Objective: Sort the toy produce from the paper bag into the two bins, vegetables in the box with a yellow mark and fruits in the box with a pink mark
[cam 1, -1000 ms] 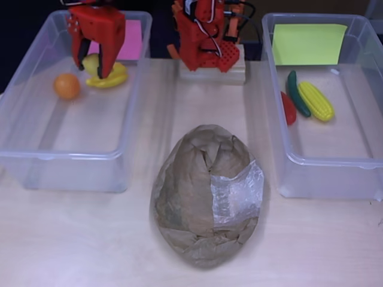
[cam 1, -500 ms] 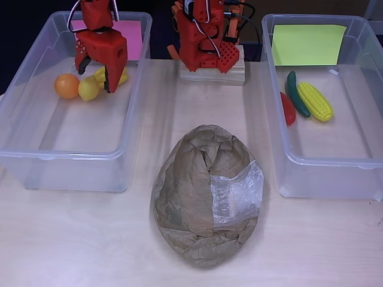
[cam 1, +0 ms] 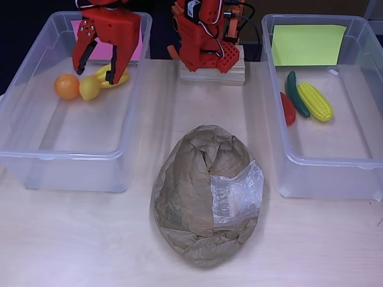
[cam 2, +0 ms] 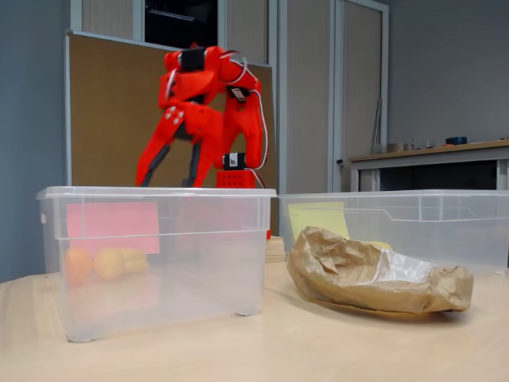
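In the overhead view my red gripper (cam 1: 97,66) hangs open over the back of the left bin (cam 1: 24,161), with nothing between its fingers. Below it lie an orange (cam 1: 67,86), a lemon (cam 1: 90,87) and a banana (cam 1: 117,74). The pink mark (cam 1: 139,46) is partly hidden behind the gripper. The right bin (cam 1: 287,173) has a yellow mark (cam 1: 308,43) and holds a red pepper (cam 1: 288,109), a green cucumber (cam 1: 295,92) and a corn cob (cam 1: 315,100). The crumpled paper bag (cam 1: 207,194) lies between the bins. In the fixed view the gripper (cam 2: 167,181) stands above the bin rim (cam 2: 159,192).
The arm's base sits on a wooden block (cam 1: 212,70) at the back centre, between the bins. Bare table (cam 1: 72,239) runs along the front. In the fixed view the bag (cam 2: 374,274) lies flat to the right of the pink-marked bin.
The gripper let go of the lemon, which dropped and now rests beside the orange. The gripper has since risen and spread its fingers wider.
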You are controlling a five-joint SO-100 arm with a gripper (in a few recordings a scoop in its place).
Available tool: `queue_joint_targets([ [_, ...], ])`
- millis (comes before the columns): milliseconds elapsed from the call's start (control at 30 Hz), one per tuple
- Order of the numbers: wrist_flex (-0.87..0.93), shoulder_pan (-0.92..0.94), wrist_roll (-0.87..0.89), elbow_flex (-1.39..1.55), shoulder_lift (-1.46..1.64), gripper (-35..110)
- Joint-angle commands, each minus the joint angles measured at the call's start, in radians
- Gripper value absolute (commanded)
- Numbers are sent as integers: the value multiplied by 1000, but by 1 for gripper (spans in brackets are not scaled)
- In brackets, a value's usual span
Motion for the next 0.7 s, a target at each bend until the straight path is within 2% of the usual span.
queue_joint_targets([
  [0,28,-141,-44,-63,129,17],
  [167,-67,-360,-137,-51,225,4],
  [300,-212,-492,-239,69,290,0],
  [500,-442,-646,-360,310,428,0],
  [667,-611,-687,-454,526,554,0],
])
